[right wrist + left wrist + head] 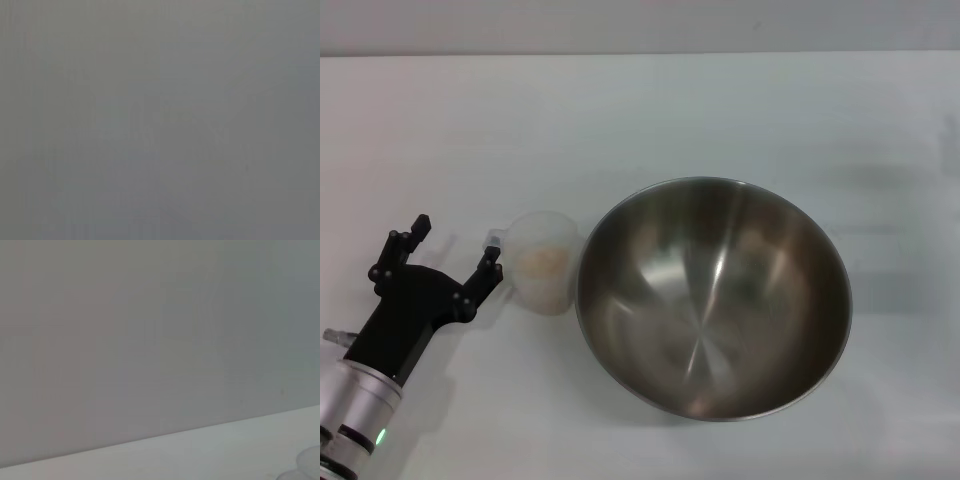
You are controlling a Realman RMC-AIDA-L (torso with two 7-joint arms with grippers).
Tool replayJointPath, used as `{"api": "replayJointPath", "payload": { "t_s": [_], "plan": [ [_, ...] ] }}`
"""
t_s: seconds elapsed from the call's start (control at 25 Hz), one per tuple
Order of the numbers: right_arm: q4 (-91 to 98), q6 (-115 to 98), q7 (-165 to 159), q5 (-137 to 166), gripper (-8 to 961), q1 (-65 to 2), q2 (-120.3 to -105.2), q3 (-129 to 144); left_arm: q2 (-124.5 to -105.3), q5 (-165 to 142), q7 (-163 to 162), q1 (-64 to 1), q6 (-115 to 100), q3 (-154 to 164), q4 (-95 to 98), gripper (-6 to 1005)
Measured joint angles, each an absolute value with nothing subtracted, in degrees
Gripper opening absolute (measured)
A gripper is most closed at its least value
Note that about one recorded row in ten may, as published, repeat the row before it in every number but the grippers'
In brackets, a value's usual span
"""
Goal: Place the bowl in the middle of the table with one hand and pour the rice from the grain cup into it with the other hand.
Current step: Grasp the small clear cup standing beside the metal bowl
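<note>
Left gripper (452, 254), fingers spread and empty, just beside cup (542, 262) of rice (543, 263) touching bowl (712, 297) mid-table (640, 110); advise closing squarely on cup, lifting level; right gripper unseen.

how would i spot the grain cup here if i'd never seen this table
Find the big steel bowl on the white table. Against its left rim sits the grain cup, near the open left claw. It is small, frosted, translucent, with pale rice inside.
</note>
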State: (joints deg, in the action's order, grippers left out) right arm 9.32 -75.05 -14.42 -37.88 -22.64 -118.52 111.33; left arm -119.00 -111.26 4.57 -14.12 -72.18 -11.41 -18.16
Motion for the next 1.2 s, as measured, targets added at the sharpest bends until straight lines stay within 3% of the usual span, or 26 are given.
{"api": "replayJointPath", "payload": {
  "t_s": [0.6,0.72,1.2],
  "plan": [
    [9.4,-73.99,-14.42,-37.97,447,-23.71,-118.57,111.33,-119.09,-111.31,4.53,-15.89,-68.93,-13.45,-18.31,861],
    [9.34,-73.84,-14.42,-37.97,447,-23.93,-118.57,111.34,-119.09,-111.58,4.42,-16.02,-68.73,-13.45,-18.5,703],
    [9.4,-72.91,-14.42,-37.97,447,-24.33,-118.47,111.34,-119.09,-111.71,4.0,-17.33,-66.64,-13.09,-19.17,409]
  ]
}}
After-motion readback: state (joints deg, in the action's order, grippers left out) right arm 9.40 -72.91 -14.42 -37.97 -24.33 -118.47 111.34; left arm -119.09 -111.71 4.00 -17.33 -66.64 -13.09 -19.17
